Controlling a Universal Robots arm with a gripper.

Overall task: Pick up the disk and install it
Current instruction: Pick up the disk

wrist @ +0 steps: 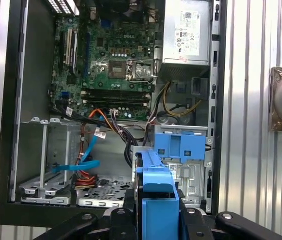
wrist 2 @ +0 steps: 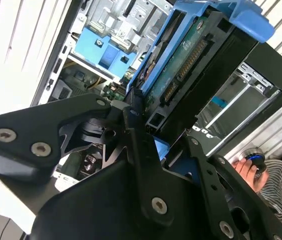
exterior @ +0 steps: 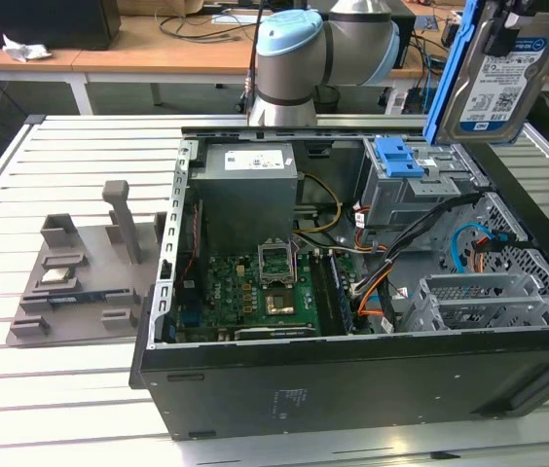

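The disk [exterior: 496, 83] hangs on edge, long axis near upright, gripped firmly by the tool [wrist 2: 153, 132]. It sits above the open computer case [exterior: 352, 379], toward the exterior view's right of the drive cage [exterior: 420, 190] below.

In the exterior view, open air separates the silver hard drive in its blue plastic carrier [exterior: 496, 83], at one o'clock, from the grey metal drive cage [exterior: 419, 190] below. Black and orange cables [exterior: 406, 240] cross the open black computer case [exterior: 352, 379] at the cage's six o'clock; a grey power-supply box [exterior: 245, 185] walls its nine o'clock.
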